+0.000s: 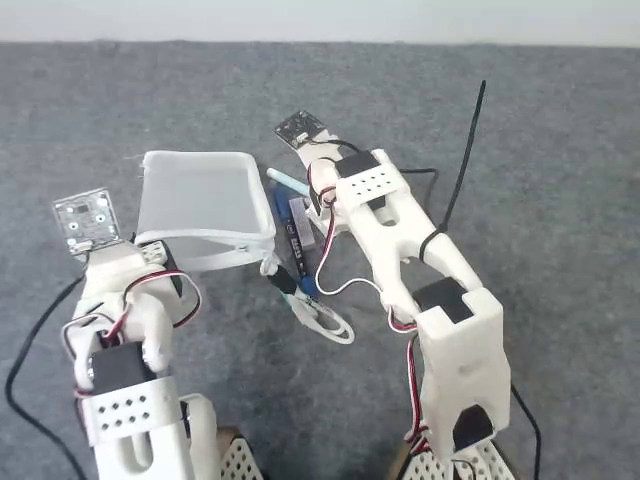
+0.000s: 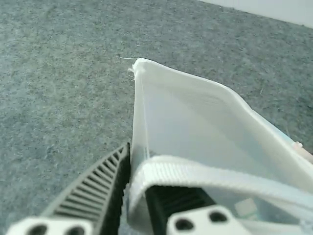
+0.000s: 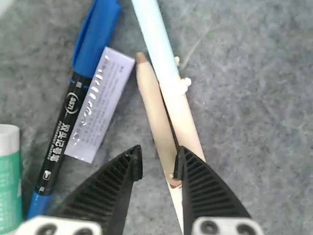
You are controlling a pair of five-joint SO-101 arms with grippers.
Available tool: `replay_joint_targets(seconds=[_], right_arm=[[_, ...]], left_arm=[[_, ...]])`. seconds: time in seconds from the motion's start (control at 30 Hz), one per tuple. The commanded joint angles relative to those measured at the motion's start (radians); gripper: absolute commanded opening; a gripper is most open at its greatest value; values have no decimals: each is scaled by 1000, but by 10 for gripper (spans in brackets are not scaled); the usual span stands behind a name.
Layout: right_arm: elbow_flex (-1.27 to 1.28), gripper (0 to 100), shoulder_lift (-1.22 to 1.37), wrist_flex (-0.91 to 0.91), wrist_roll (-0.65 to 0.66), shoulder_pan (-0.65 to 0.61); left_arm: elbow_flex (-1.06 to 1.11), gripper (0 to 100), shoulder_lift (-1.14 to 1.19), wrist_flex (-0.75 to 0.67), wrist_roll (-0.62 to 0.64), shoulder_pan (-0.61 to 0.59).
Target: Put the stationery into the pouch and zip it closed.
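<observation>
A white translucent pouch stands with its mouth open, left of the stationery. My left gripper is shut on the pouch's near rim; its wrist view shows the zipper band pinched between the dark fingers. The stationery lies in a pile beside the pouch: a blue marker, a lilac eraser, a pale blue pen and a beige pencil. My right gripper hangs low over the pile, open, its fingertips on either side of the beige pencil.
A green-and-white tube lies at the pile's edge. A white looped item sits on the grey mat nearer the arm bases. A black cable runs up at the right. Open mat lies beyond the pouch and at the far right.
</observation>
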Motion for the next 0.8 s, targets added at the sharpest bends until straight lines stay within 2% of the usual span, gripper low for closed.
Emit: replay_joint_targets(seconds=[0.0,0.23,0.4,0.77], right_arm=[[-63,111,19,15,11,7],[-206,108,122,139,11,-1],[-288,2,193,186,12,-1],[-287,6,99,346,0,-1]], left_arm=[[-59,10,-23,9,12,-8],[-58,10,-23,9,12,-8],[-58,10,-23,9,12,-8],[-64,9,-23,43,12,-3]])
